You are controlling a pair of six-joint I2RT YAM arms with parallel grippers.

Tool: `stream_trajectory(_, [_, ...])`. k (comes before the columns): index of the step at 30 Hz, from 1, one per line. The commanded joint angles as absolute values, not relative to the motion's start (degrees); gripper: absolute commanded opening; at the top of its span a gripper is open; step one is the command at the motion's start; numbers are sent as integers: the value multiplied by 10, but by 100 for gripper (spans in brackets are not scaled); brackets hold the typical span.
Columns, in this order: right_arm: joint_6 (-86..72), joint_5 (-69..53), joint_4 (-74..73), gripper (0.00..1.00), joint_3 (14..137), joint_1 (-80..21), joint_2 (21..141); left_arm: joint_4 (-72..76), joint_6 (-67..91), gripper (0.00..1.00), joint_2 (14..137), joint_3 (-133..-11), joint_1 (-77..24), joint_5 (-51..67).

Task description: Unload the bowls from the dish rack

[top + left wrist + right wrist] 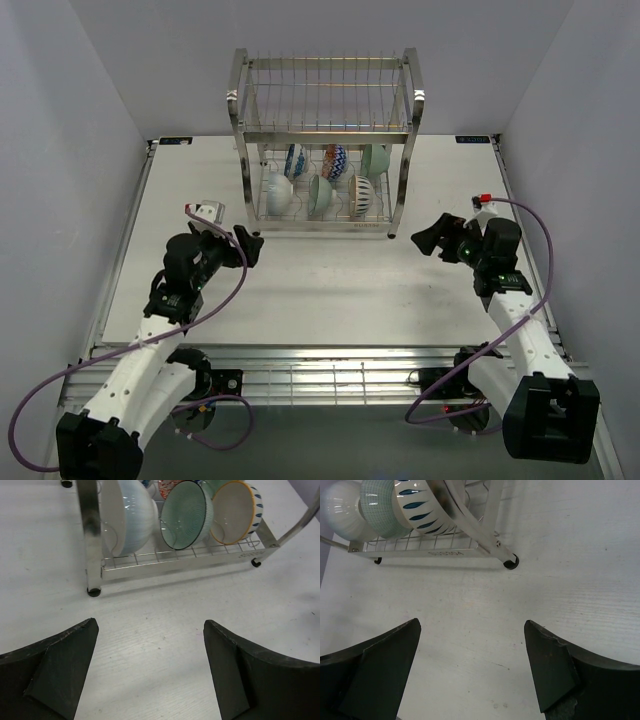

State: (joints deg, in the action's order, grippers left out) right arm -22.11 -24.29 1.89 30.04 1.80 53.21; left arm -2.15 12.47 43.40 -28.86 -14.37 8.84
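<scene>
Left gripper (150, 626) and right gripper (472, 626) sit nearest, both with fingers spread wide and holding nothing. Each is aimed across the table (330, 290) at the rack (325, 133). The left gripper faces the left front foot and the right gripper the right front foot. The rack stands at the far middle of the table, long axis running left to right. Its lower tier holds all six bowls on edge, in two rows of three.

Front row, left to right: white bowl (127, 517), green bowl (185, 515), striped bowl (232, 512), openings turned toward the left arm.

Back row, left to right: blue-and-white bowl (295, 160), red-blue bowl (335, 160), mint bowl (376, 158).
</scene>
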Motion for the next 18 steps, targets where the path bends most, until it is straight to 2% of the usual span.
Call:
stream_trajectory(1, [-222, -294, 66, 90, 299, 18, 539, -4, 127, 98, 428, -296, -155, 164])
stream_trajectory(11, [-221, -322, 101, 90, 259, 18, 522, 74, 237, 97, 554, -374, -155, 254])
stream_trajectory(16, [-221, -333, 111, 90, 254, 18, 530, 76, 222, 82, 634, -423, -158, 257])
stream_trajectory(18, [-220, -329, 112, 90, 251, 18, 529, 77, 212, 80, 631, -426, -159, 251])
